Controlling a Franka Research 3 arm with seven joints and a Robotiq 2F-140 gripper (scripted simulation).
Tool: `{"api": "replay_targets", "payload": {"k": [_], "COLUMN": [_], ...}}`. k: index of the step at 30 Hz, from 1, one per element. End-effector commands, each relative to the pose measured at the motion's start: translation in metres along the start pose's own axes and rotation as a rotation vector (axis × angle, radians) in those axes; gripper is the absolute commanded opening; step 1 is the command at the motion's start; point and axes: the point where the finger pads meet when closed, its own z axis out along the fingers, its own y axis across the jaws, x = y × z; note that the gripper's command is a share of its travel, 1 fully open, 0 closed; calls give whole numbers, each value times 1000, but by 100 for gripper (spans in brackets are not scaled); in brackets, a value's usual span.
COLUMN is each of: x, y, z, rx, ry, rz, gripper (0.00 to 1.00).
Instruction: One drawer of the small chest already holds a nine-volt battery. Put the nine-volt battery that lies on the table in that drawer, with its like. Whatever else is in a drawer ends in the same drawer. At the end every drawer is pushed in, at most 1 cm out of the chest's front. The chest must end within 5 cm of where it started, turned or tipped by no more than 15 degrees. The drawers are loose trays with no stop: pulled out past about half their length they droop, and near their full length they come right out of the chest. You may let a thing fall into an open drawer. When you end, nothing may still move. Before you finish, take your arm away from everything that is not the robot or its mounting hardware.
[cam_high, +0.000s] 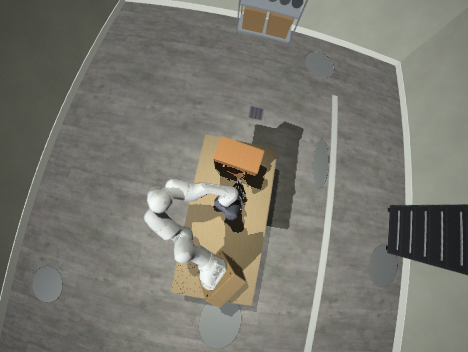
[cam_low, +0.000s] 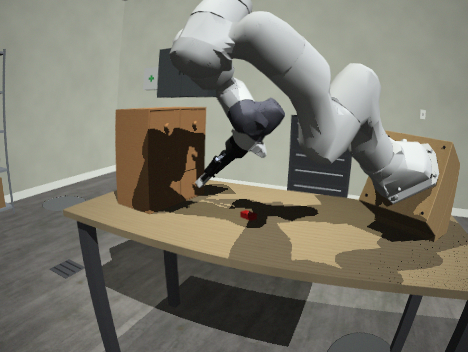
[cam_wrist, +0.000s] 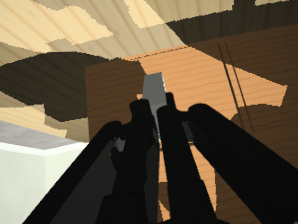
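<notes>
The small orange-brown chest (cam_high: 239, 154) (cam_low: 132, 160) (cam_wrist: 200, 67) stands upright at the table's far end. Its front is largely in shadow. Two knobs show on its upper drawers in the exterior view, and no drawer stands far out there; small gaps cannot be judged. My gripper (cam_low: 199, 183) (cam_wrist: 156, 87) is shut and empty, tilted down, with its tips low at the right part of the chest's front; contact cannot be told. A small red block (cam_low: 248, 215), apparently the nine-volt battery, lies on the table in front of the chest. The drawers' contents are hidden.
The wooden table (cam_high: 207, 232) (cam_low: 190, 242) carries the arm's tilted wooden base block (cam_high: 232, 290) (cam_low: 445, 182) at its other end. The arm arches over the table and hides the red block in the top view. A dark cabinet (cam_low: 319, 165) stands behind the table.
</notes>
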Motion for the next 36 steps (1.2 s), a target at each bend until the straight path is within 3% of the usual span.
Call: {"api": "replay_targets", "payload": {"k": [1, 30, 36], "x": [1, 1, 8], "y": [-2, -2, -1], "z": [0, 0, -7], "rx": [5, 5, 5], "ry": [2, 2, 2], "rz": [9, 9, 9], "gripper": [0, 0, 0]}}
